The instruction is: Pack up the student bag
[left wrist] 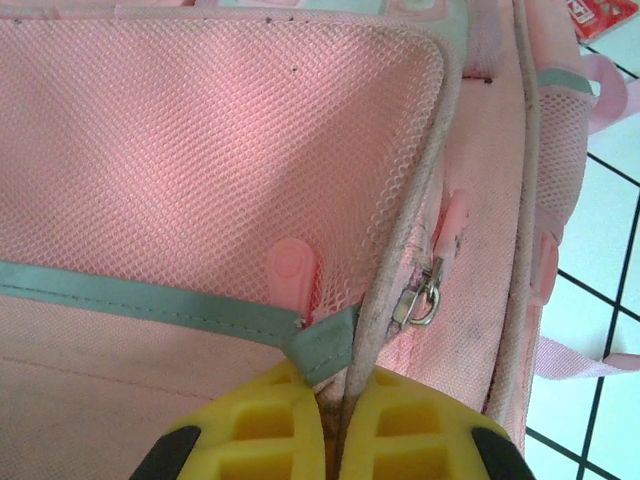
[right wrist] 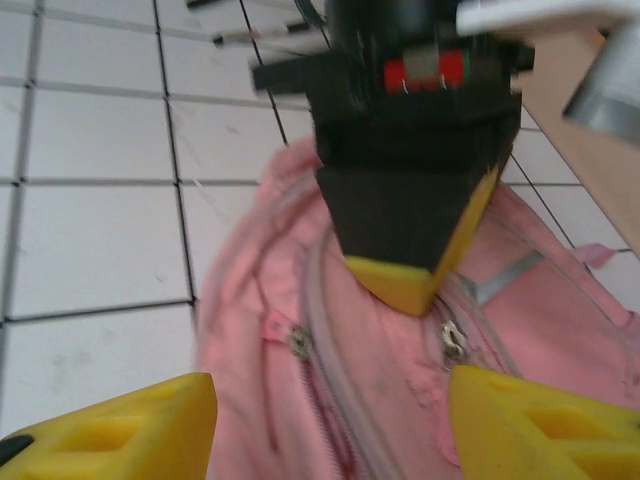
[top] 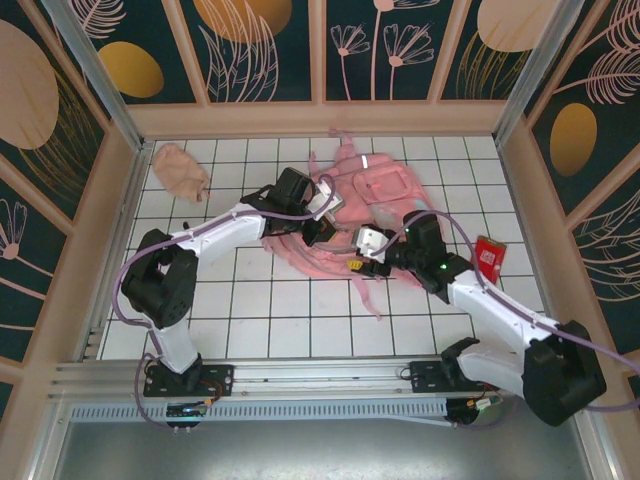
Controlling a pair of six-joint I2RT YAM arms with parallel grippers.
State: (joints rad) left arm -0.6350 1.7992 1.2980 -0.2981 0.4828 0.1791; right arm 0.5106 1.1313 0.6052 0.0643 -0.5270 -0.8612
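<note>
the yellow fingers (left wrist: pixel 250 440) of the left gripper (left wrist: pixel 335 435) are pressed together on the corded edge of the student bag (left wrist: pixel 200 150), pinching the piping just below a grey-green strip (left wrist: pixel 150 300). a metal zip pull (left wrist: pixel 425 297) hangs just right of that cord, and a pink rubber tab (left wrist: pixel 293 268) lies on the mesh pocket to its left. the right gripper (right wrist: pixel 330 400) hovers over the same bag, its own yellow fingers set wide apart above the pink fabric, facing the left gripper's black-and-yellow tip. seen from above, the bag lies flat on the white tiled table (top: pixel 250 300), a little beyond centre, straps trailing toward the arms. a peach cloth pouch (top: pixel 180 170) sits at the far left, well apart, and a red packet (top: pixel 488 258) lies near the right wall.
</note>
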